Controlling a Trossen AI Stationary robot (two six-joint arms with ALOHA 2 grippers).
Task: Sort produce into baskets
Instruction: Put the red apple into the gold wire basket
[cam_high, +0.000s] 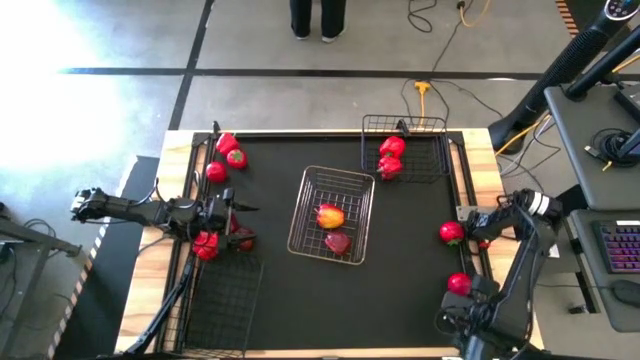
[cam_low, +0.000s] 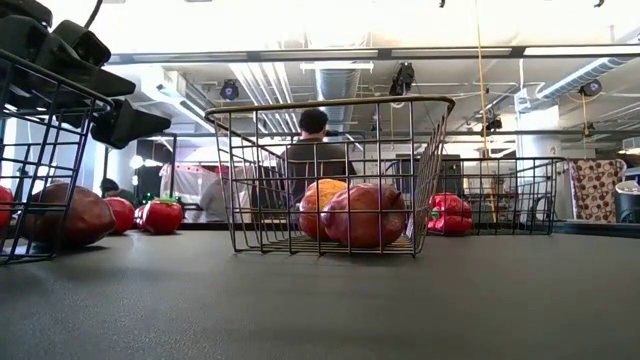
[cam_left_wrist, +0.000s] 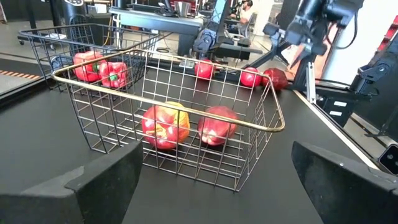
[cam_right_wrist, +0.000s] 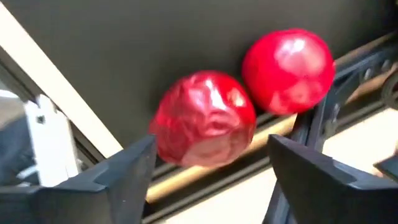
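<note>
The dark red apple (cam_right_wrist: 204, 118) on the table's right edge is the item in hand: it lies straight ahead of the right pincer (cam_right_wrist: 208, 162), whose fingers are spread to either side of it without touching. A brighter red fruit (cam_right_wrist: 288, 62), apple or tomato I cannot tell, sits just beside it, a little farther from the pincer. To take it well, I would bring the fingers lower so they straddle the widest part and close slowly, since a round fruit can roll off toward its neighbour or the table's rim. It probably belongs with the yellow-red apple (cam_high: 330, 215) and another dark apple (cam_high: 338, 242) in the silvery basket (cam_high: 310, 190), well apart from this pincer toward the table's middle.

The left pincer (cam_high: 238, 208) hangs open and empty, facing that basket, with a red pepper (cam_high: 207, 245) just beside it at a black basket (cam_high: 225, 310). Two peppers (cam_high: 391, 157) lie in the other black basket (cam_high: 425, 125).

The table (cam_high: 410, 280) has a black mat framed in pale wood. Beyond it is a workshop, with a standing person (cam_low: 313, 160) seen from behind.
</note>
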